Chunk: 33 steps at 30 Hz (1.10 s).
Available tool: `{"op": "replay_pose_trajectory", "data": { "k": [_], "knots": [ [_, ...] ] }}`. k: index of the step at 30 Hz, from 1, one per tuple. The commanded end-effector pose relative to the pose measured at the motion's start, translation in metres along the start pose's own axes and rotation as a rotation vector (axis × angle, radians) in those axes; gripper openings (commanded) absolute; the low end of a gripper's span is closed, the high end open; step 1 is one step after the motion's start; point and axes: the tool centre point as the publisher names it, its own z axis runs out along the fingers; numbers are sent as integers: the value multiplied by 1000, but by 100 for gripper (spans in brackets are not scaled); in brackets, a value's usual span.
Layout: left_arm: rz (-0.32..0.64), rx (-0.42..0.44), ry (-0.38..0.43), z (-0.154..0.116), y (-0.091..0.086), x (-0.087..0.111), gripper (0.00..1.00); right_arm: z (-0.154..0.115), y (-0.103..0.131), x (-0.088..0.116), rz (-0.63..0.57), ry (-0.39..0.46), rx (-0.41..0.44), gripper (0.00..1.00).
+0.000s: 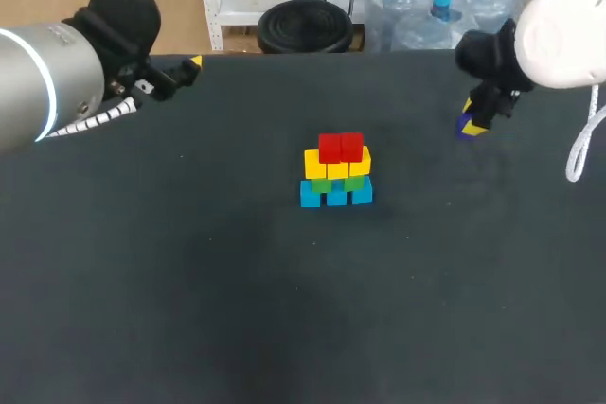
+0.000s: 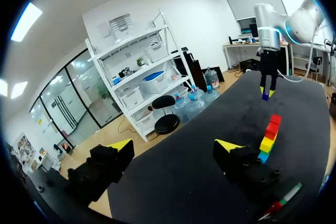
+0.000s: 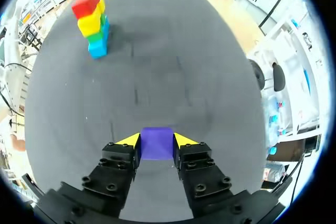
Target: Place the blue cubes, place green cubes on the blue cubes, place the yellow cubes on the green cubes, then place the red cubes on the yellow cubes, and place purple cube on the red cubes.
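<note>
matt table [image 1: 237, 309], smooth purple cube [image 3: 156, 143], glossy white right arm [image 1: 563, 40]

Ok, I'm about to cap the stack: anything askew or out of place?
Nothing stands out. The stack stands upright with the red cubes side by side on top, and the right gripper holds the purple cube.

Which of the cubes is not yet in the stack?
The purple cube: it is clamped between the fingers of the right gripper, far from the stack of blue, green, yellow and red cubes.

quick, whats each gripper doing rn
left gripper: open, holding nothing
right gripper: shut on the purple cube
</note>
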Motion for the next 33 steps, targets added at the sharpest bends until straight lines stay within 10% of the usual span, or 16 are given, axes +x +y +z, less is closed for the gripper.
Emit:
{"op": "replay_pose_trajectory", "data": {
  "k": [1,12,33],
  "knots": [
    [1,-1,-1,0,0,0,100,-31,10,-15,-10,-29,40,0],
    [1,-1,-1,0,0,0,100,-71,38,-90,-37,-272,87,0],
    [1,-1,-1,0,0,0,100,-71,40,-97,-64,-235,80,0]
  ]
}}
